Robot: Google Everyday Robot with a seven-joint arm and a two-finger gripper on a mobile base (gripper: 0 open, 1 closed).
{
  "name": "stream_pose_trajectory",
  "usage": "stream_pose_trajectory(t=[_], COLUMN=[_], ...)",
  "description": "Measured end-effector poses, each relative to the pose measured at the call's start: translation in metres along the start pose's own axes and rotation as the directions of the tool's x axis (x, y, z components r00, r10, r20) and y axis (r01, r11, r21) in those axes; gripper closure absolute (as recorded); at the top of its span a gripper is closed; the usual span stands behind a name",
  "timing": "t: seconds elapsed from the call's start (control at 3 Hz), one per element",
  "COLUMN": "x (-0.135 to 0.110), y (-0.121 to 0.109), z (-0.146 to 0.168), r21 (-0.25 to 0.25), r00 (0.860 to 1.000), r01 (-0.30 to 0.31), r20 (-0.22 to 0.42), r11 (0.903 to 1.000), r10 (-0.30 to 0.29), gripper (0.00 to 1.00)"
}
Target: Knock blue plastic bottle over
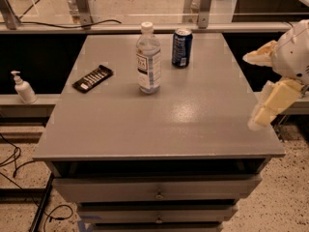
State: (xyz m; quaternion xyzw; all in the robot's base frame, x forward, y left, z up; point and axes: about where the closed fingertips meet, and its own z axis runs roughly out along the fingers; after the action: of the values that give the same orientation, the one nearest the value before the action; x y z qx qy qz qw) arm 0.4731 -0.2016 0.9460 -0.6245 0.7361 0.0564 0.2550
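The blue plastic bottle (148, 58) stands upright on the grey table (159, 124), toward the back centre. It is clear and bluish, with a white cap and a white-and-blue label. My gripper (249, 91) hovers at the table's right edge, well to the right of the bottle and apart from it. Its two cream fingers are spread wide and hold nothing.
A dark blue soda can (182, 47) stands just right of and behind the bottle. A black flat packet (92, 78) lies to the bottle's left. A small white pump bottle (22, 88) stands on a ledge off the table's left side. Drawers sit below the tabletop.
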Motion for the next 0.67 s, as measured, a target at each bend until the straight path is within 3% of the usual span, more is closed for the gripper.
stream_pose_trajectory(t=[0.33, 0.67], x=[-0.022, -0.061], y=[-0.026, -0.053], z=[0.031, 0.056], r21=[-0.014, -0.011], r00=[0.969, 0.877], r01=[0.074, 0.132], r20=[0.236, 0.467], r11=[0.9972, 0.9911], r10=[-0.069, -0.112], gripper=[0.00, 0.00])
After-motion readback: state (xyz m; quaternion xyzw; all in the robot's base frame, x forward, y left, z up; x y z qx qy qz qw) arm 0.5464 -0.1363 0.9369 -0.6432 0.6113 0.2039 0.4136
